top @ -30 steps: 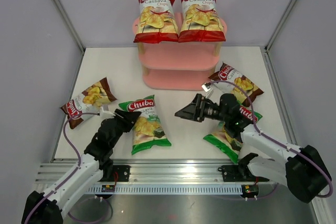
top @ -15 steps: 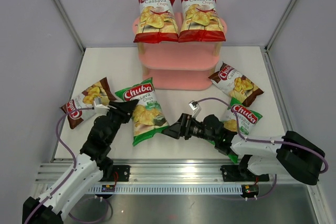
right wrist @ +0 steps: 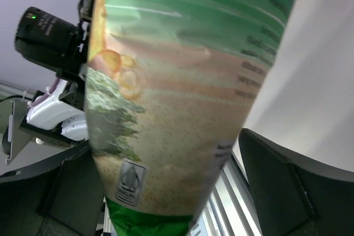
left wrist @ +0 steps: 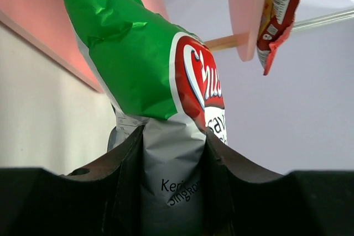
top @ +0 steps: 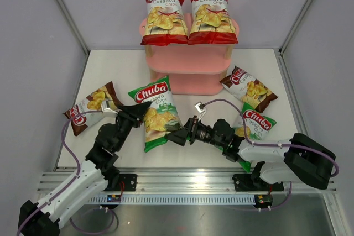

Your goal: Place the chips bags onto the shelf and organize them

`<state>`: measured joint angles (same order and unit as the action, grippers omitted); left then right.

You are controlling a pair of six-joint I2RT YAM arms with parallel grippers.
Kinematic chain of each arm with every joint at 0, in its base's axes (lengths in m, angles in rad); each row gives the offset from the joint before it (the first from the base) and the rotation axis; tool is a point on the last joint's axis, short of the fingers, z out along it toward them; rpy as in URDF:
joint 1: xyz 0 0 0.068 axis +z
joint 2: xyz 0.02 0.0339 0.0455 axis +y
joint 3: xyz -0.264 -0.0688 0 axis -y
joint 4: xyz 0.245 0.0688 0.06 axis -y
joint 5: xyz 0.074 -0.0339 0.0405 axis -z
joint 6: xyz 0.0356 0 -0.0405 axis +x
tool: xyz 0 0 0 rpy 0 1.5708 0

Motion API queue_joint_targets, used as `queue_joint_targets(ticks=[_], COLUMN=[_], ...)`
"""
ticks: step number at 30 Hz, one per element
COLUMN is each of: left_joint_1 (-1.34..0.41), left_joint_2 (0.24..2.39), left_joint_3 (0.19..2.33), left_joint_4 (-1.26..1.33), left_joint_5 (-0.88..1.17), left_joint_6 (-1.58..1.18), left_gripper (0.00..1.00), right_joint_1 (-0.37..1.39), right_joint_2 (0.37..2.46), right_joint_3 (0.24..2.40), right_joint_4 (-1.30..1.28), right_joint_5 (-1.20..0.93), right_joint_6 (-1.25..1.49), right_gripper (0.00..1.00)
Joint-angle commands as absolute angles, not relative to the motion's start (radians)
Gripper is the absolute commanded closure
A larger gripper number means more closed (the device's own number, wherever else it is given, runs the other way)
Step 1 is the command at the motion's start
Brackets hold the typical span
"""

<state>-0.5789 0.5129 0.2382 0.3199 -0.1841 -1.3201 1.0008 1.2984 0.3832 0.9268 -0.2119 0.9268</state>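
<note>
Over the last second the left gripper [top: 142,113], clamped on the green chips bag [top: 157,111], had carried it from the bench's near middle toward the shelf [top: 188,66]. The right gripper [top: 176,136] had swung in, wide open around the bag's lower end, probably to steady it.

**Layout.** The pink three-tier shelf with pale wooden posts [top: 188,66] stands at the far middle of the white table [top: 121,70]. On its top tier, side by side: the left red chips bag [top: 164,18] and the right red chips bag [top: 211,16]. Nearer, at centre: the middle green chips bag [top: 156,112]. To its left: the left dark brown chips bag [top: 91,106]. To its right: the right dark brown chips bag [top: 249,88], with the right green chips bag [top: 255,125] nearer.
</note>
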Motion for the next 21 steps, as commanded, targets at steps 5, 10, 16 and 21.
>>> queue_joint_targets(ticks=[5,10,16,21], left_joint_1=[-0.621,-0.652,-0.666,-0.666], left_joint_2=[0.563,0.604,0.585,0.5], left_joint_3=[0.255,0.186,0.181,0.213], left_joint_4=[0.589,0.768,0.763,0.632], left_joint_5=[-0.077,-0.028,-0.017,-0.04], left_joint_6=[-1.289,-1.25,-1.22,-1.157], left_gripper=[0.8,0.79,0.68,0.39], right_joint_1=[1.006,1.005,1.006,1.005], right_joint_2=[1.149,1.105,1.094,1.089], right_joint_3=[0.506,0.558,0.549,0.546], right_joint_4=[0.852,0.696,0.692,0.687], right_joint_5=[-0.169,-0.149,-0.126,-0.153], right_joint_6=[0.798,0.766,0.735,0.697], right_gripper=[0.01,0.01,0.44,0.63])
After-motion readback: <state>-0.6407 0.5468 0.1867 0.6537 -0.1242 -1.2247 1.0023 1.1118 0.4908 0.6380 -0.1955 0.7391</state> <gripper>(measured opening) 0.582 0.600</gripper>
